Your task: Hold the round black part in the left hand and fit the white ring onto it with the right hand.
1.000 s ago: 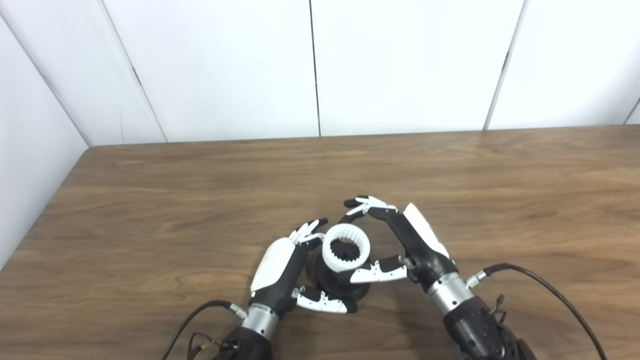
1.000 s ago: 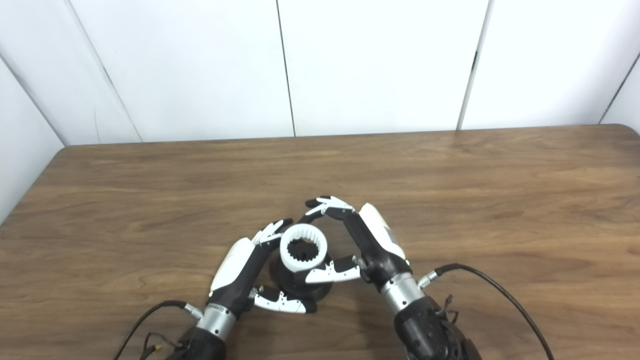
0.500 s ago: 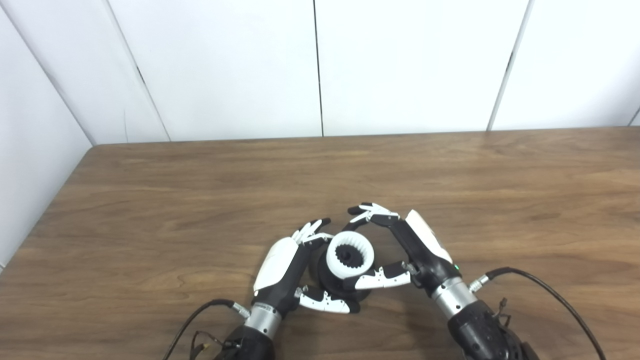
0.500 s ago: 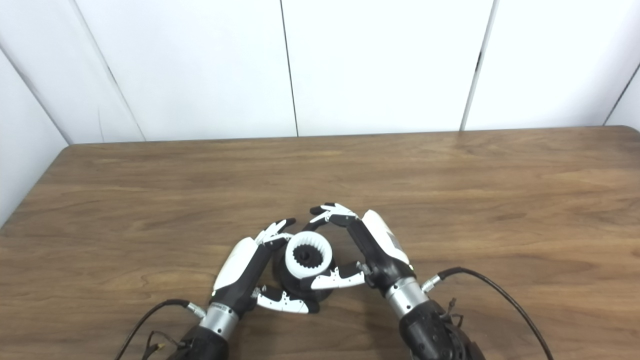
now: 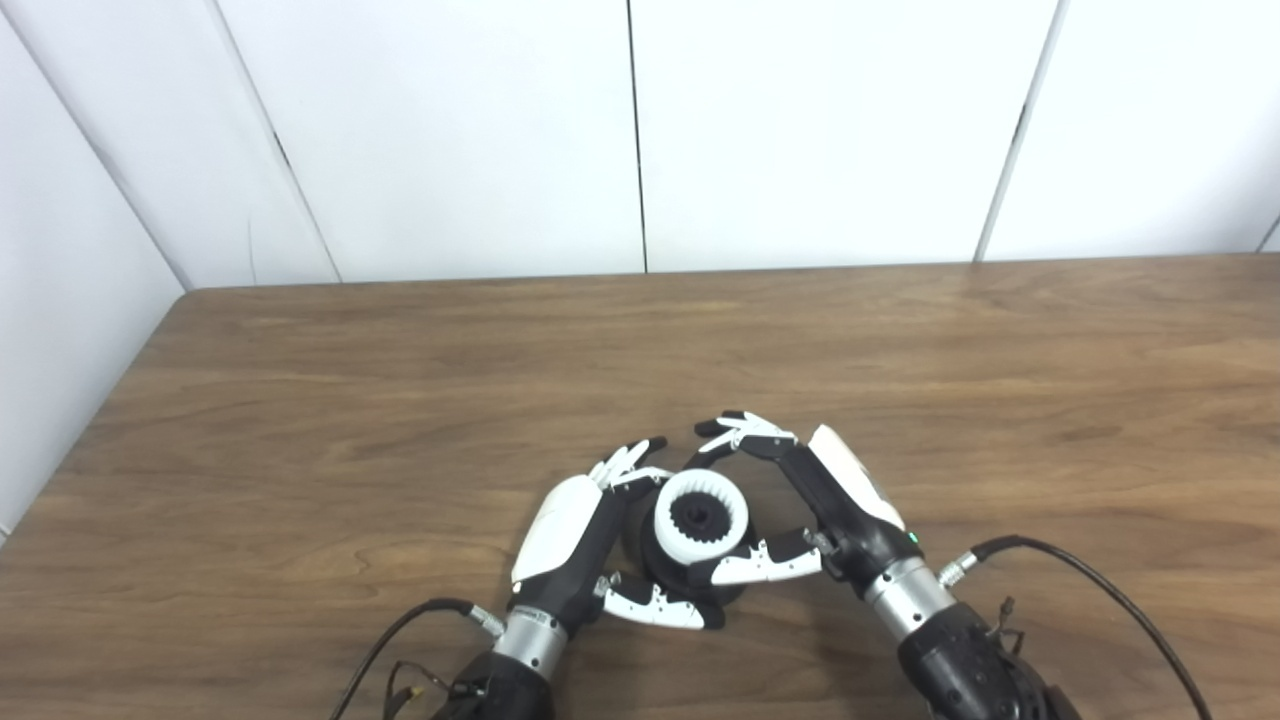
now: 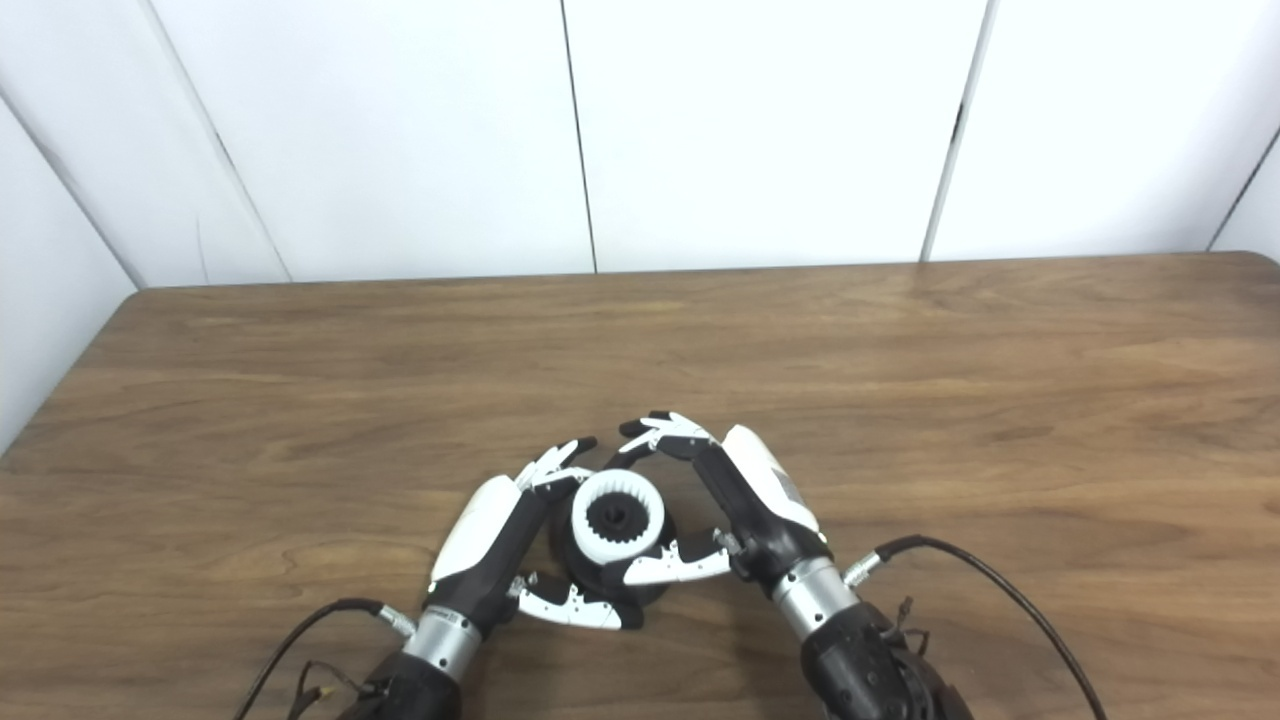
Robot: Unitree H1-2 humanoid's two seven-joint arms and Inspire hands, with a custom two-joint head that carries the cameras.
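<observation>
On the wood-grain tabletop (image 5: 900, 380), the left robot hand (image 5: 590, 530) cups the round black part (image 5: 690, 585) while the right robot hand (image 5: 820, 500) pinches the toothed white ring (image 5: 700, 510) seated on it.

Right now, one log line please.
left hand: holds black part | right hand: holds white ring | ring: on part

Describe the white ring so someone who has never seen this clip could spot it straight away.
Look at the near edge of the wooden table, where the left hand and right hand meet. Between them, on the round black part, sits the white ring, the only toothed white circle there.
</observation>
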